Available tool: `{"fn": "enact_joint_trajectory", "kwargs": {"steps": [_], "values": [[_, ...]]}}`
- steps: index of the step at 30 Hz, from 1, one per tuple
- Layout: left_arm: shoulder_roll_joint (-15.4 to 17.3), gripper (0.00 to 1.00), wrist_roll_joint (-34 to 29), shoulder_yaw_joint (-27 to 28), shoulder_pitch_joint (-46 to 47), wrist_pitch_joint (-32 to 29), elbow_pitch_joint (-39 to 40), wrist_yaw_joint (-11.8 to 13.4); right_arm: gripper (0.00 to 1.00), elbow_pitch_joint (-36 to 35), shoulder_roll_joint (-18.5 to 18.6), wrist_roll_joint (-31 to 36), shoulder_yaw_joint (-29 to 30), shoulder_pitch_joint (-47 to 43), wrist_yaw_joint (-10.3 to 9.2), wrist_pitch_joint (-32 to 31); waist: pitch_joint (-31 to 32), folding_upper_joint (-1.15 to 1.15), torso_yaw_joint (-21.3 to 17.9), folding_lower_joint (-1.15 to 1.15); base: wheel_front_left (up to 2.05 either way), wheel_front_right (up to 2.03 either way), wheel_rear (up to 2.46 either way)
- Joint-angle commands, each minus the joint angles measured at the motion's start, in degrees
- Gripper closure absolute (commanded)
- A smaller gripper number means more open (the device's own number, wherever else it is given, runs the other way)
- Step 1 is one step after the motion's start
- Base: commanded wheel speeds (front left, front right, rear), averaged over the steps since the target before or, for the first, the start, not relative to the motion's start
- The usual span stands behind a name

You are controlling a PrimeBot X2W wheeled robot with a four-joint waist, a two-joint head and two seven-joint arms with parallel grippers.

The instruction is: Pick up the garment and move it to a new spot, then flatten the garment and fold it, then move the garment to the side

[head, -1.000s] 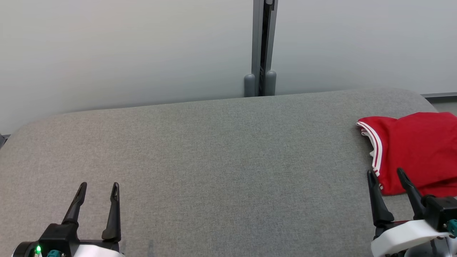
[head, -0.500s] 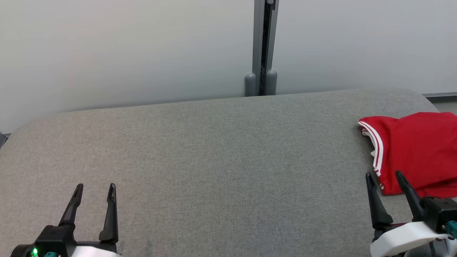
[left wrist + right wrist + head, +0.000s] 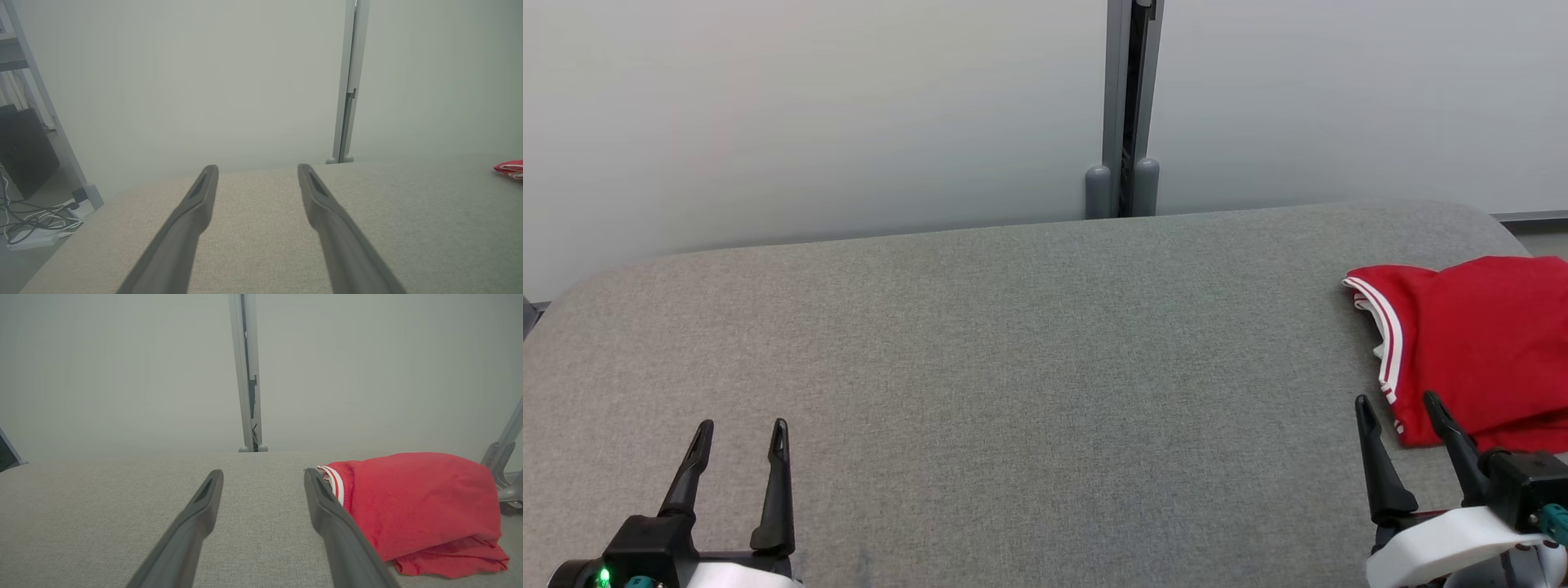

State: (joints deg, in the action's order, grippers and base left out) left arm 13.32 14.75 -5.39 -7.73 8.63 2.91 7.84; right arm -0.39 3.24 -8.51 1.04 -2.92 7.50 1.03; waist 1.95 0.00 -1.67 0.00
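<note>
Two pairs of fingers stand apart and empty; I note the red garment [image 3: 1478,351] lying on the table [image 3: 1013,367] just ahead-right of the right gripper [image 3: 1395,400], well apart from the left gripper [image 3: 742,426].

A grey fabric-covered bench [image 3: 1013,367] with rounded corners stands against pale, evenly lit wall panels [image 3: 809,106]. A grey post [image 3: 1123,82] joins the panels, with two rounded caps [image 3: 1098,192] at its foot. Off the bench's left end, a dark cabinet [image 3: 24,151], cables [image 3: 24,222] and a white power strip [image 3: 32,241] sit on the floor [image 3: 12,269].
</note>
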Motion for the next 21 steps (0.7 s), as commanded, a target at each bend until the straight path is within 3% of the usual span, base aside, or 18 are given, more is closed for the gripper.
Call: {"fn": "enact_joint_trajectory", "kwargs": {"steps": [1,9,10,15,21], "values": [[0.2,0.0,0.4,0.1,0.0,0.3,0.1,0.4,0.0,-0.2,0.0,-0.2,0.0,0.1,-0.01,-0.1,0.0,0.0,0.0,0.0,0.0,0.0,0.0],[-0.1,0.0,1.3,0.3,0.5,0.6,0.1,0.6,0.0,-0.4,0.1,-0.6,-0.1,0.2,-0.01,-0.4,-0.2,0.0,0.1,0.0,0.0,0.0,0.0],[-0.2,1.0,1.3,0.2,0.0,0.5,0.0,0.4,1.0,-0.2,0.0,-0.5,-0.1,0.0,0.0,-0.1,-0.2,0.0,0.1,0.0,0.0,0.0,0.0],[-1.0,1.0,2.8,-0.3,-0.6,0.5,-0.8,0.1,1.0,1.1,-0.2,-2.3,0.0,-0.4,0.0,-0.2,-0.3,0.0,0.1,0.0,0.0,0.0,0.0],[-1.6,1.0,9.4,-0.3,-0.4,0.3,-0.9,-1.1,1.0,1.5,0.2,-9.8,0.9,-0.3,0.0,-1.5,-0.4,0.0,0.2,0.0,0.0,0.0,0.0]]}}
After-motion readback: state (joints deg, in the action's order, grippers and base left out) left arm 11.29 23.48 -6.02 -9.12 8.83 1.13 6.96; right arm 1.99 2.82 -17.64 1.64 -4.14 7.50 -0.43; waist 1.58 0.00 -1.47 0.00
